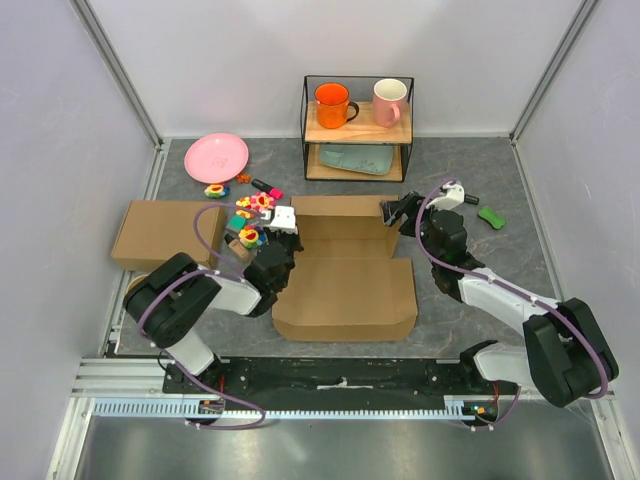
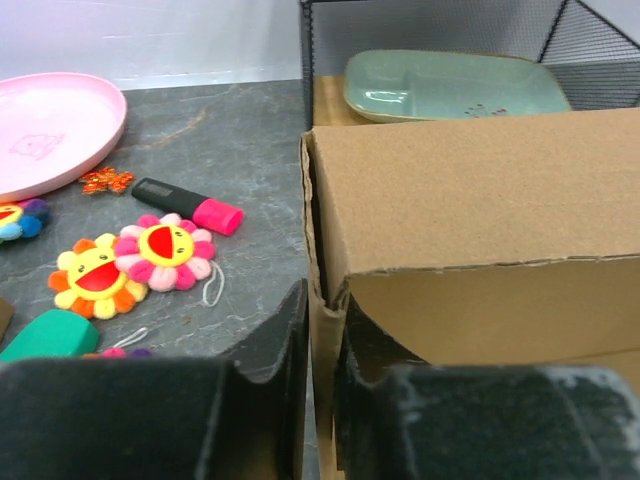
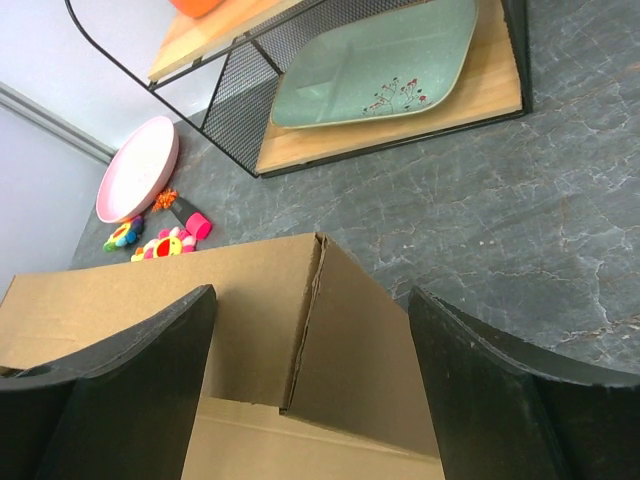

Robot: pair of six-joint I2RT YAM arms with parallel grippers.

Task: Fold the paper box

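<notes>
Two grippers at the far corners of a half-formed mailer

We count two cardboard boxes: the paper box (image 1: pixel 345 290) lies mid-table, its far wall raised, and a closed box (image 1: pixel 165 232) sits well to its left. The left gripper (image 2: pixel 322 330) is nearly closed and, as far as we can tell, pinches the paper box's left side wall. The right gripper (image 3: pixel 310 292) is spread wide astride the far right corner. Behind stands one wire shelf (image 1: pixel 305 120) with two mugs, orange (image 1: pixel 332 104) and pink (image 1: pixel 389 101), and one green dish (image 1: pixel 357 158). There are also one pink plate (image 1: pixel 216 157), one highlighter (image 2: pixel 190 205) and four flower plushes (image 2: pixel 165 255).
</notes>
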